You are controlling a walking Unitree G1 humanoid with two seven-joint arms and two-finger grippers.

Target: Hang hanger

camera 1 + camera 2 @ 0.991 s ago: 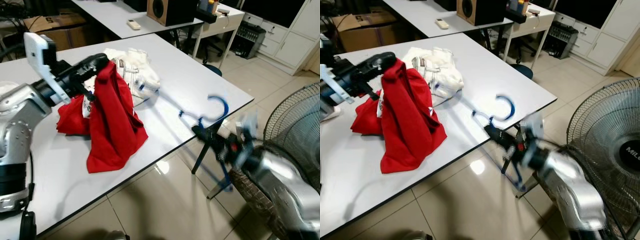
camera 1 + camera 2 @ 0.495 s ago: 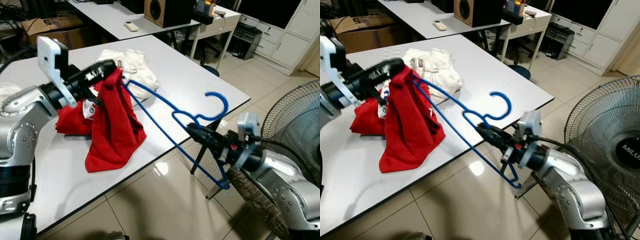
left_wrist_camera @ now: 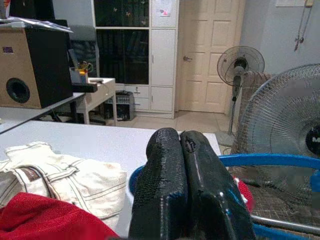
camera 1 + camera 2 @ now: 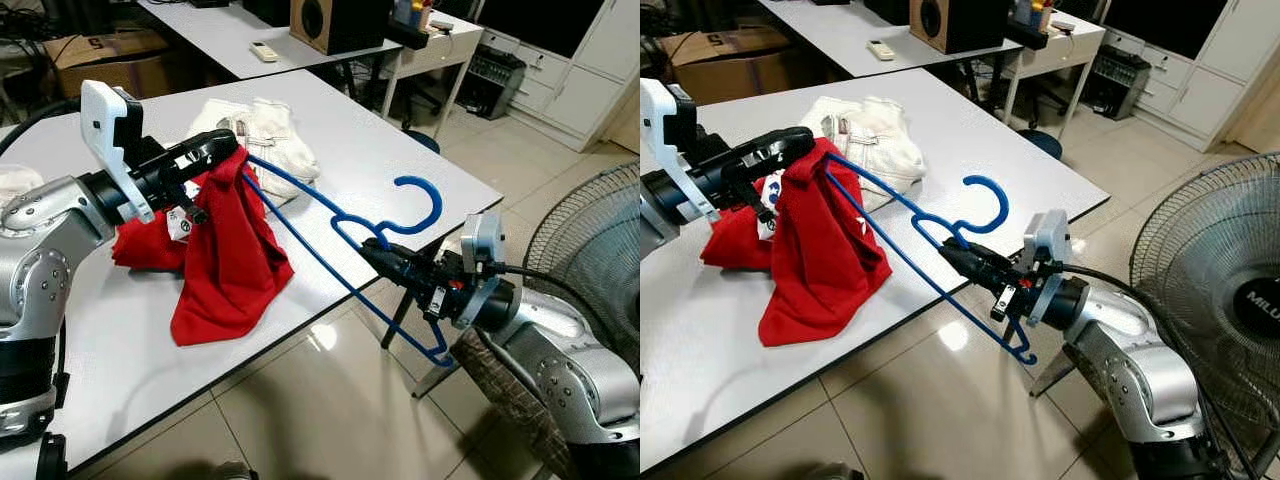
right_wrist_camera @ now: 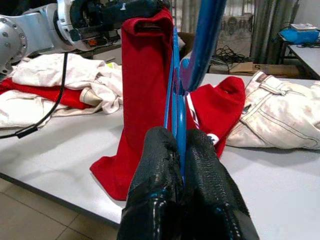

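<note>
White laminate covers the big table (image 4: 380, 160) that fills most of the head views, with a second table (image 4: 215, 35) behind it carrying a wooden speaker (image 4: 340, 20) and a small remote (image 4: 265, 50). Off to the right, on the tiled floor, stands a large round fan (image 4: 1220, 290) with a wire grille, close behind the right arm. A cardboard box (image 4: 95, 55) sits on the floor at the far left.

On the table lie a pale cream garment (image 4: 265, 135) and, nearer the robot, a red garment (image 4: 225, 260), part heaped on the surface and part lifted in a hanging fold. The left gripper (image 4: 205, 150) has its fingers pressed together on the top of that raised red cloth, holding it above the table.

The blue hanger (image 4: 330, 245) stretches between the two arms, tilted, out past the table's near edge. One long end reaches the lifted fold at the left gripper; the hook (image 4: 420, 205) curls upward at the right. The right gripper (image 4: 385, 265) is clamped on the hanger just below the hook, with the blue wire running between its closed fingers (image 5: 160, 180). In the right wrist view the hanger's end lies against the red fold, so the cloth blocks the sight of its tip.
</note>
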